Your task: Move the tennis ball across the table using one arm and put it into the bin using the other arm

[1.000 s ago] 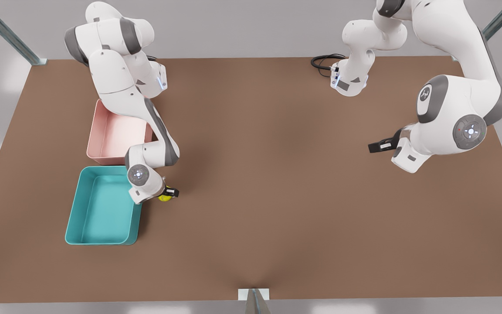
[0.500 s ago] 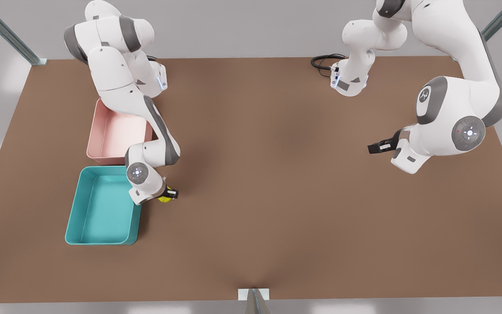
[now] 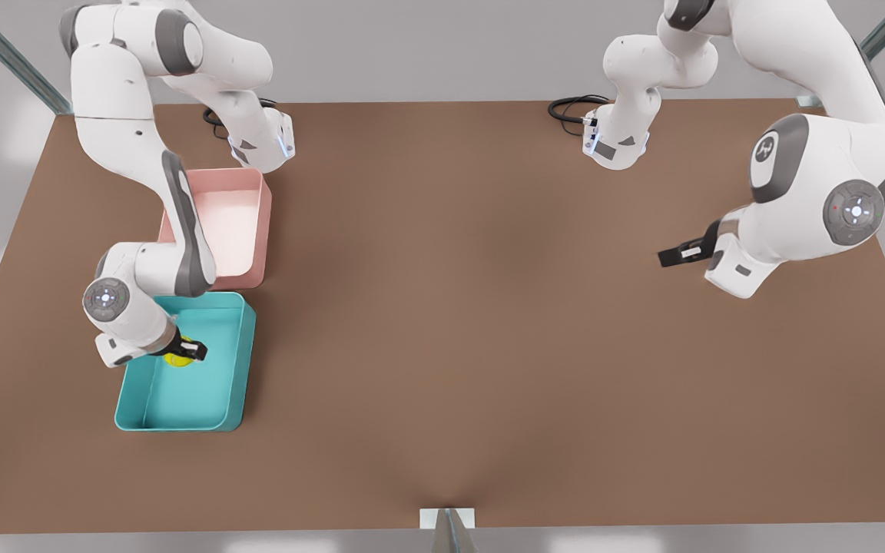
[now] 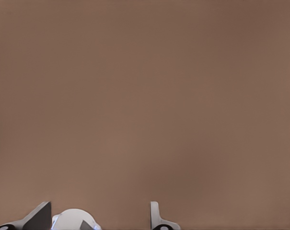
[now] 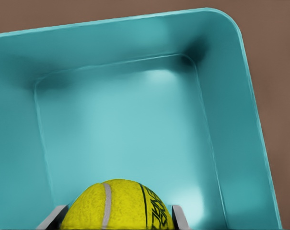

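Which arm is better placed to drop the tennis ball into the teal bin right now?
The right arm. Its claw holds the tennis ball directly above the teal bin, so it likely only needs to open. The left claw waits, open, far off over the bare table.

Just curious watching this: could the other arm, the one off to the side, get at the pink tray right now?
Probably not easily: the left gripper waits, open, far across the table from the pink tray, beside which the ball-holding arm stands.
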Tool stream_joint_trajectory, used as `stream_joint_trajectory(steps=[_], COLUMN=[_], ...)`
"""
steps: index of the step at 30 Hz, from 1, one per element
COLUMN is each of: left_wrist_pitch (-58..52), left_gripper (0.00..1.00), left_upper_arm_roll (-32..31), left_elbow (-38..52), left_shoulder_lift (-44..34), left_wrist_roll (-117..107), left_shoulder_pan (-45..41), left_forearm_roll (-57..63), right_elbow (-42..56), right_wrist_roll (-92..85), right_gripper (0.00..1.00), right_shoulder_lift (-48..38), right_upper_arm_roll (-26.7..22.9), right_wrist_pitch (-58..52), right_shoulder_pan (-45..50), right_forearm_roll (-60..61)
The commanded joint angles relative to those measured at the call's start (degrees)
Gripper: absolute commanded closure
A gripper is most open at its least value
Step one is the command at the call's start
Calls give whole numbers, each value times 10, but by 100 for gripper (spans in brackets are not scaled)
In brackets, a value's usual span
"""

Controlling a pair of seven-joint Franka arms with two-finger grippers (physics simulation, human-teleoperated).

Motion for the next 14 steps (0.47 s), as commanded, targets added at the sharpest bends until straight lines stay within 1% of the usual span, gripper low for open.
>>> stream_joint_trajectory(steps=[1, 2, 3, 4, 5, 7, 8, 9, 11, 14], left_wrist_pitch=[-8, -10, -32, -65, -101, -128, -138, -141, -129, -108], left_gripper=[0, 0, 0, 0, 0, 0, 0, 0, 0, 0], left_upper_arm_roll=[0, 0, -1, -1, -1, 0, -1, -1, -1, -1], left_elbow=[3, 3, 0, 1, 1, 5, 4, 17, 19, 20], left_shoulder_lift=[1, 1, 1, 8, 8, 6, 6, 6, 6, 8], left_wrist_roll=[8, 20, 22, 36, 52, 56, 53, 53, 54, 54], left_shoulder_pan=[11, 11, 9, 11, 13, 14, 14, 14, 14, 14], left_forearm_roll=[-27, -29, -29, -49, -50, -72, -76, -76, -75, -74], right_elbow=[3, 4, 29, 94, 155, 242, 249, 247, 236, 237], right_wrist_roll=[-128, -128, -127, -104, -73, -88, -94, -89, -92, -92], right_gripper=[0, 0, 0, 0, 0, 0, 0, 0, 0, 0], right_shoulder_lift=[7, 12, 20, 40, 41, 37, -17, -83, -168, -172], right_upper_arm_roll=[0, 1, 1, 2, 4, 5, 7, 18, 26, 38], right_wrist_pitch=[-21, -23, -76, -177, -294, -476, -521, -519, -519, -519], right_shoulder_pan=[-4, -5, -2, 0, 13, 24, 28, 35, 22, 4], right_forearm_roll=[-18, -7, 56, 86, 85, 65, 52, 23, 12, 20])
